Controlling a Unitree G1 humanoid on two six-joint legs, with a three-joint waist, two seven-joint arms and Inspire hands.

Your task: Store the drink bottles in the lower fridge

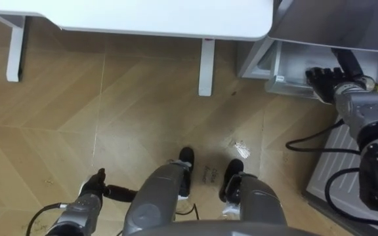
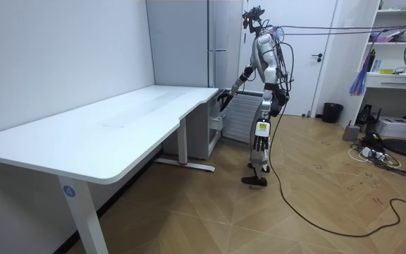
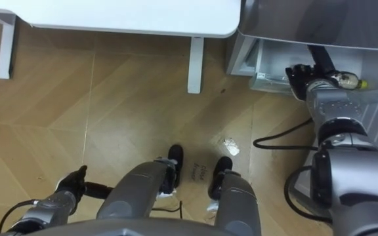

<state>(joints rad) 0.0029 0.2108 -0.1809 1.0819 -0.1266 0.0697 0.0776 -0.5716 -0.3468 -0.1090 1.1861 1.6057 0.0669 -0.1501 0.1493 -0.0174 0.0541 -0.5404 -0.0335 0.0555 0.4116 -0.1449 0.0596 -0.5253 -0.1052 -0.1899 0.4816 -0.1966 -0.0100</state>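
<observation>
Fridge [image 1: 333, 23] fills the upper right corner of the left eye view, grey-fronted. Its lower compartment [image 1: 287, 65] stands open, pale inside, just beside the white desk [image 1: 163, 16] and a desk leg [image 1: 207, 65]. Herringbone wooden floor [image 1: 58, 131] spreads below, with a small crumpled scrap [image 1: 240, 144] near the feet. The right hand [image 1: 320, 77] is at the compartment's front edge; it is open and grips nothing. The left hand [image 1: 97, 185] hangs low over the floor, relaxed and holding nothing.

In the room view the robot stands upright at the desk's far end, facing the tall fridge against the back wall, right arm reaching toward its lower part. A ribbed white door panel [image 2: 242, 113] is beside its legs. A door [image 2: 316, 49] and a dark bin [image 2: 332, 111] lie beyond.

The right eye view shows the same scene.
</observation>
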